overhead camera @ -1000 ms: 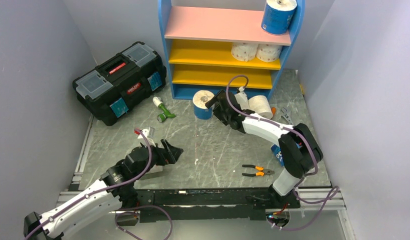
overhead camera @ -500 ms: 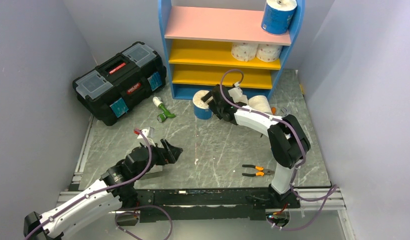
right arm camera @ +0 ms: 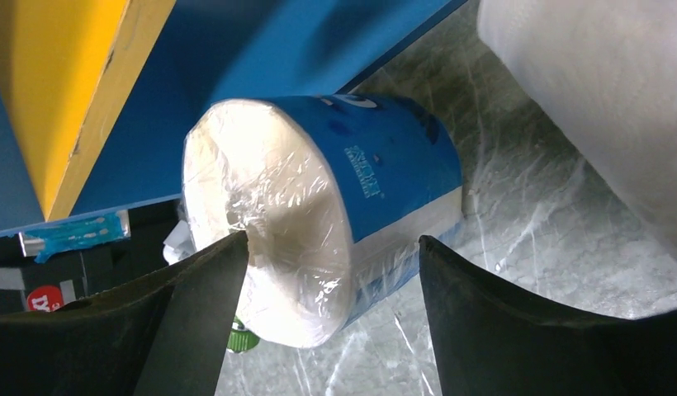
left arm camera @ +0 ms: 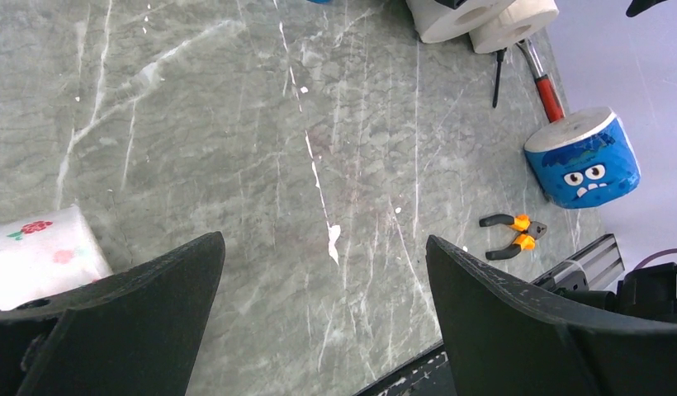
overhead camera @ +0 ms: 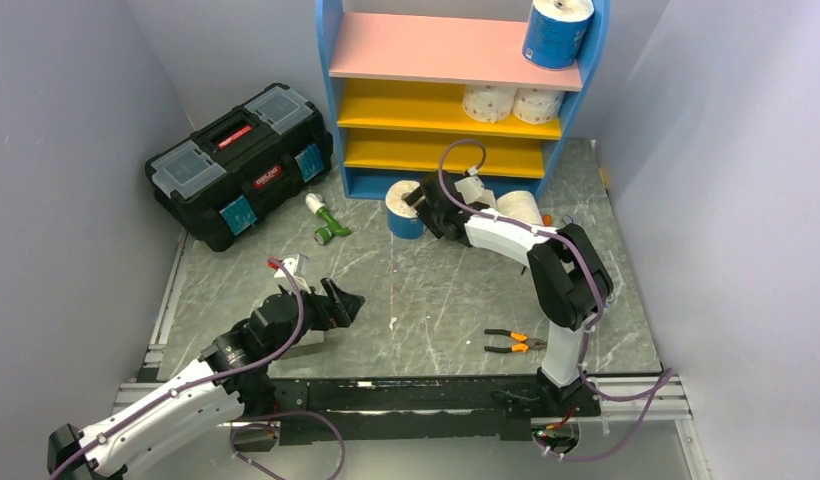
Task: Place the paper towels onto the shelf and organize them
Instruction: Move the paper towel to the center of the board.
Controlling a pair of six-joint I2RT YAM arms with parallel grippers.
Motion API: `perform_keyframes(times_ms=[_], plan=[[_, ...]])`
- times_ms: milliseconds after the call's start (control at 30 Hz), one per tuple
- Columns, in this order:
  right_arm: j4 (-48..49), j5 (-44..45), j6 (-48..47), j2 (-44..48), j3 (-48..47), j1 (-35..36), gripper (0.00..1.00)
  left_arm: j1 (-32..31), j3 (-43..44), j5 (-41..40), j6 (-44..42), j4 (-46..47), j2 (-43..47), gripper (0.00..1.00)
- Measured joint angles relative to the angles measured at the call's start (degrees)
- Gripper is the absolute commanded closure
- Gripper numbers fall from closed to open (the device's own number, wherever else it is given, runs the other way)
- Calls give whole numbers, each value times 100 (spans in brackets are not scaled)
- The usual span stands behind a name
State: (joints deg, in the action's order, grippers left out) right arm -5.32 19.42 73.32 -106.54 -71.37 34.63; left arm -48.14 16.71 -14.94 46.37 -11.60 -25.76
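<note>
Top view: the shelf (overhead camera: 441, 52) carries a blue roll (overhead camera: 556, 32) on its pink board and two dotted rolls (overhead camera: 489, 102) on the yellow board below. At its foot the right gripper (overhead camera: 422, 205) straddles the floor roll (overhead camera: 404, 210), which is blue-wrapped and standing on end. The left gripper (overhead camera: 338, 303) hangs near the front.

Left wrist: jaws spread wide over the table (left arm camera: 236, 124) — a flowered roll (left arm camera: 38, 256) beside one finger, pliers (left arm camera: 510, 233) well apart.

Right wrist: jaws apart either side of the floor roll — whether they touch it cannot be told. A plain roll (right arm camera: 599, 107) lies near.
</note>
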Motion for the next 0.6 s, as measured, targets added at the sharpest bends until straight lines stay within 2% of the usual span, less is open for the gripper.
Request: perform_keyframes(times_ms=[433, 600], plan=[[4, -92, 50, -140, -2, -114, 32, 0, 2, 0, -26, 79, -149, 1], [66, -201, 15, -162, -9, -116, 42, 0, 2, 0, -26, 120, -203, 1]])
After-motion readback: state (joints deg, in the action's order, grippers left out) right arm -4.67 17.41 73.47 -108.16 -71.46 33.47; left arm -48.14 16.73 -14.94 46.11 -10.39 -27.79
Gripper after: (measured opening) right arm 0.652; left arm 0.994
